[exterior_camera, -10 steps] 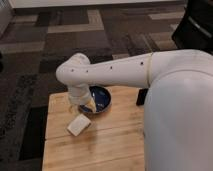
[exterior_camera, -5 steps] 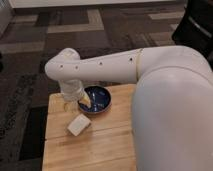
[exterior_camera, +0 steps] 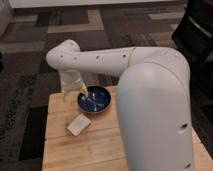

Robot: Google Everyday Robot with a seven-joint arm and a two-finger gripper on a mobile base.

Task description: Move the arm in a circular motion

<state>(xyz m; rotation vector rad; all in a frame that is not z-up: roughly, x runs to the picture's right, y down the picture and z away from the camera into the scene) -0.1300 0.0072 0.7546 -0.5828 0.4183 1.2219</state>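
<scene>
My arm is glossy white, with thick tubular segments and small dark screw holes. It reaches from the big segment at the right to a rounded joint at the upper left. From that joint it bends down to the gripper. The gripper hangs well above the wooden table, at the left rim of a dark blue bowl. Its tan fingertips stand apart with nothing between them.
A small pale block lies on the table in front of the bowl. The table's left edge is close to the gripper. Patterned grey carpet surrounds the table. A dark piece of furniture stands at the upper right.
The arm's rounded joint and the gripper have swung to the left and slightly up, from over the bowl to its left rim. The bowl and the block have not moved.
</scene>
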